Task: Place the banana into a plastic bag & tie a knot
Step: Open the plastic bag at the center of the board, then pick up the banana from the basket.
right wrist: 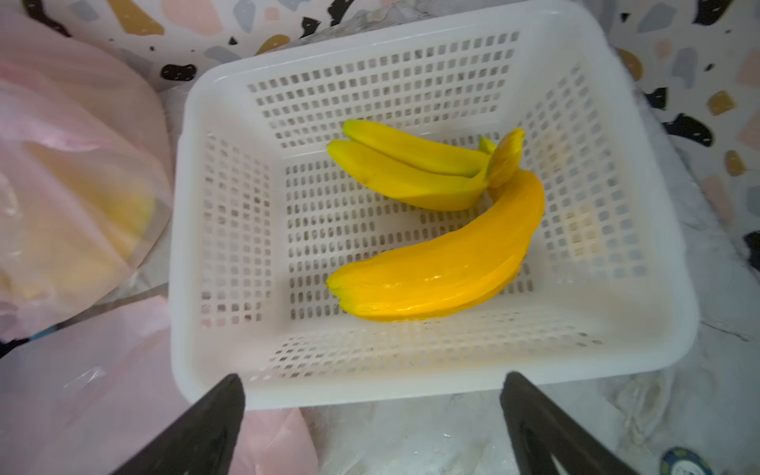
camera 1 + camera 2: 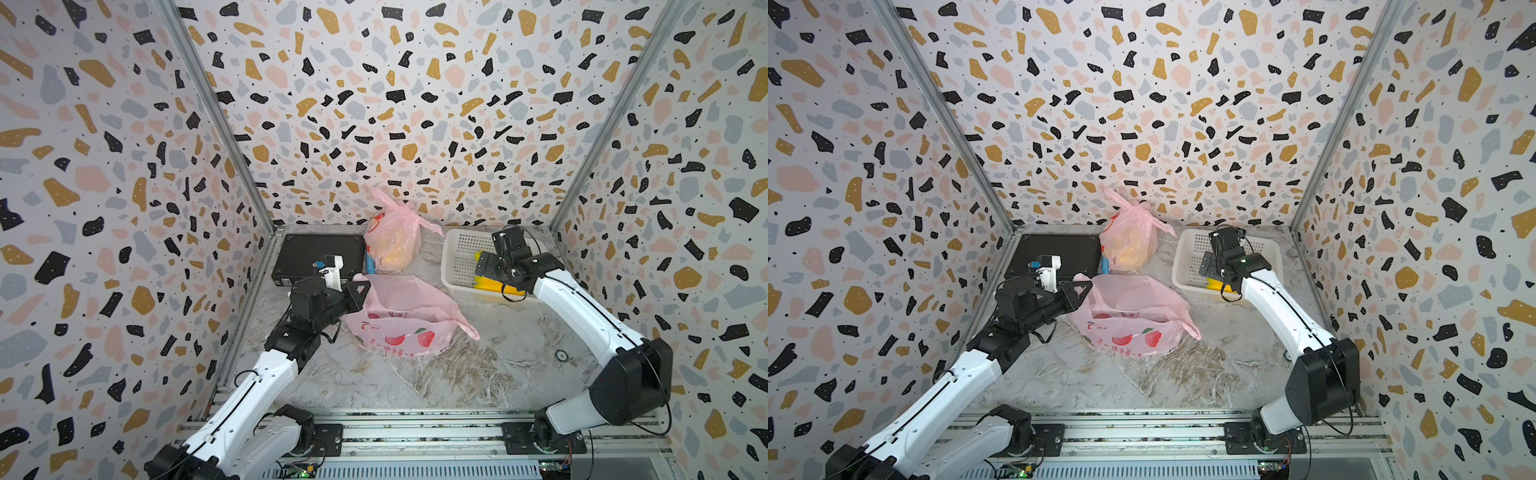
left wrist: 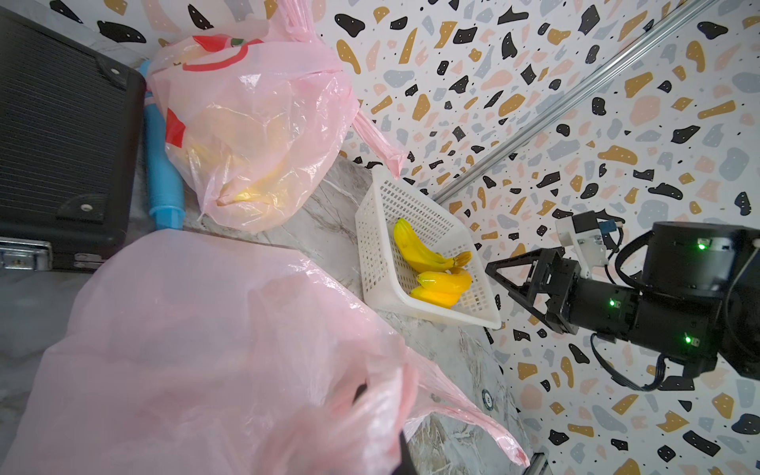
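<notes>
Pinching, my left gripper (image 2: 365, 286): the jaws are closed on a raised corner of the open pink plastic bag (image 2: 409, 318). The film drapes across much of the left wrist view, so I cannot make out the fingertips there.
Hovering, my right gripper (image 1: 372, 378): the jaws are spread wide and hold nothing. It is poised over the near rim of the white basket (image 1: 674, 246).
Bananas: two bunches lie inside the basket, meeting at their stem ends. The pale yellow banana bunch (image 1: 411, 172) is toward the far wall and the orange-yellow banana bunch (image 1: 444, 263) is nearer my open fingers. Neither is in the open bag.
Open bag: it lies crumpled on the marble-patterned tabletop (image 2: 415, 386) between my two arms, near the basket. I see red fruit prints and red lettering on its near face, and one handle trails toward the basket side.
Tied pink bag (image 2: 392, 241): it is knotted at the top and stands by the back wall, with yellow shapes showing dimly through the film.
Blue tube (image 3: 164, 172): it lies between the tied bag and the black case (image 2: 320, 253).
Black case: it lies flat in the back left corner, beyond my left gripper.
Walls: terrazzo-patterned panels stand on three sides.
</notes>
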You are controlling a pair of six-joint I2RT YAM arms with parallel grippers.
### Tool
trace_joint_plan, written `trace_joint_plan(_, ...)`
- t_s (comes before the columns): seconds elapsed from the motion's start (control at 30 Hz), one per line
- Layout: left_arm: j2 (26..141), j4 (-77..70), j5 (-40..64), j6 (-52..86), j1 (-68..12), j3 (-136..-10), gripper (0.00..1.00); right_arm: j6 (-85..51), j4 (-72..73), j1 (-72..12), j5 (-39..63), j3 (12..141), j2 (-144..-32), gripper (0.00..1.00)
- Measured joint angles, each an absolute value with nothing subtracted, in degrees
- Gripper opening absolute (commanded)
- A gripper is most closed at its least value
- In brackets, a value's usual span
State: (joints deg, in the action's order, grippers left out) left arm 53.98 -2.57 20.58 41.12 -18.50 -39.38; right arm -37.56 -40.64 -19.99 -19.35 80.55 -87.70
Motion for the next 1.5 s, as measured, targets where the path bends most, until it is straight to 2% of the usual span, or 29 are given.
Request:
trace_joint_plan(0.3,53.87,-2.55,20.78,40.91,-18.50,-39.40,0.00,-40.71,-47.94,-11.33,-21.71,87.39,-95.39,0.99)
trace_joint_plan(0.67,54.15,-2.26,20.97,39.88,-18.50,-39.83,0.00,-42.70,-49.32,-9.32,-18.68,89.21,-104.38,0.97)
trace_joint_plan(0.97,55.11,-2.15,20.97,39.62,-18.50,-40.34,0.00,-44.14,-48.60,-9.26,-17.19,92.18,-110.13,0.86)
trace_joint_plan(1.17,55.64,-2.17,20.99,39.62,-18.50,-40.36,0.00,-45.19,-47.42,-9.21,-15.99,92.42,-111.61,0.72)
trace_joint_plan(1.23,55.70,-2.17,21.02,39.62,-18.50,-40.34,0.00,-45.36,-47.59,-9.17,-15.62,92.42,-111.59,0.70)
trace_joint_plan(1.3,55.72,-2.20,21.08,39.62,-18.50,-40.36,0.00,-45.32,-47.90,-9.17,-15.16,92.40,-111.59,0.70)
trace_joint_plan(1.37,55.75,-2.17,21.17,39.62,-18.50,-40.34,0.00,-45.50,-47.97,-9.10,-14.31,92.23,-111.59,0.82)
trace_joint_plan(1.4,55.75,-2.20,21.19,39.62,-18.50,-40.36,0.00,-45.63,-47.88,-9.10,-13.87,92.01,-111.59,0.85)
trace_joint_plan(1.5,55.75,-2.20,21.52,39.62,-18.50,-40.36,0.00,-46.37,-47.62,-9.06,-12.60,90.80,-111.59,0.85)
